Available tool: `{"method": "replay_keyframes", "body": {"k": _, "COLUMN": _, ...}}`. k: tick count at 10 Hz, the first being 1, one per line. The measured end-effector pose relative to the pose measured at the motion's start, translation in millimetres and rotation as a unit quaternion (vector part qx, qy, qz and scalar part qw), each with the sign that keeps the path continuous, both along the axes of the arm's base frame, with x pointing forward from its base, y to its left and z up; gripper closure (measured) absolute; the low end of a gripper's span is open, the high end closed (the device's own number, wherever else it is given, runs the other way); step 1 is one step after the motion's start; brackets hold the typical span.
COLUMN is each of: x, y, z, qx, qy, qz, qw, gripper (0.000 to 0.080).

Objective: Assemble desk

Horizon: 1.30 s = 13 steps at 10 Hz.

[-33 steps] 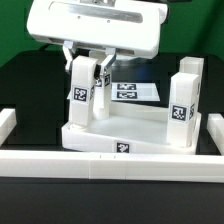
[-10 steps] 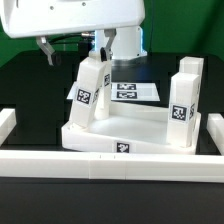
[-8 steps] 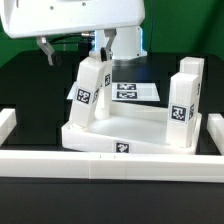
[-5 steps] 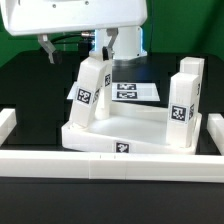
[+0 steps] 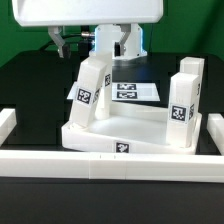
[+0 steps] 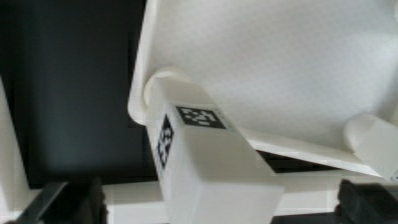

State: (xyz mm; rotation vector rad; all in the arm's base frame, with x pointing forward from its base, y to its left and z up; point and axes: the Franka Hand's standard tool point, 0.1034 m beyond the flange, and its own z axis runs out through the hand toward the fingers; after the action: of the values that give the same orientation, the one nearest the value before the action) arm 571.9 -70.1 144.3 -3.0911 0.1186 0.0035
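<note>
The white desk tabletop (image 5: 130,128) lies on the black table behind the front border wall. A tagged white leg (image 5: 92,85) stands tilted at its corner on the exterior view's left. A second leg (image 5: 185,98) stands upright at the corner on the right. My gripper (image 5: 80,42) hangs open just above the tilted leg, touching nothing. In the wrist view the leg (image 6: 210,165) sits between the dark fingers (image 6: 68,200) with gaps on both sides. The tabletop (image 6: 294,70) lies beyond it. My gripper (image 6: 222,205) holds nothing.
The long white border wall (image 5: 110,160) runs along the front, with side pieces at the exterior view's left (image 5: 6,122) and right (image 5: 216,130). The marker board (image 5: 135,92) lies flat behind the tabletop.
3.3 s ago the gripper was low around the left leg. It has since let go and risen. In the last half second the hand shifted toward the exterior view's right. The leg stays tilted.
</note>
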Motion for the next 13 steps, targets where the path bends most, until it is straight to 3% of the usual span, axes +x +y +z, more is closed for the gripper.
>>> {"method": "replay_keyframes", "body": {"k": 1, "x": 0.6, "y": -0.5, "z": -2.0, "qx": -0.007, "qy": 0.002, "qz": 0.002, "qw": 1.000, "gripper": 0.0151}}
{"method": "replay_keyframes", "body": {"k": 2, "x": 5.0, "y": -0.9, "z": -7.7, "qx": -0.040, "qy": 0.006, "qz": 0.019, "qw": 0.999, "gripper": 0.0151}}
{"method": "replay_keyframes", "body": {"k": 3, "x": 9.3, "y": 0.8, "z": -13.2, "qx": -0.047, "qy": 0.007, "qz": 0.010, "qw": 0.999, "gripper": 0.0151}}
{"method": "replay_keyframes", "body": {"k": 8, "x": 11.3, "y": -9.6, "z": -23.0, "qx": -0.050, "qy": 0.008, "qz": 0.011, "qw": 0.999, "gripper": 0.0151}}
{"method": "replay_keyframes", "body": {"k": 10, "x": 10.4, "y": -11.6, "z": -23.9, "qx": -0.050, "qy": 0.008, "qz": 0.013, "qw": 0.999, "gripper": 0.0428}}
{"method": "replay_keyframes", "body": {"k": 11, "x": 10.5, "y": -13.5, "z": -23.5, "qx": -0.051, "qy": 0.008, "qz": 0.014, "qw": 0.999, "gripper": 0.0511}}
{"method": "replay_keyframes", "body": {"k": 13, "x": 11.0, "y": -15.9, "z": -23.9, "qx": -0.053, "qy": -0.001, "qz": 0.031, "qw": 0.998, "gripper": 0.0511}}
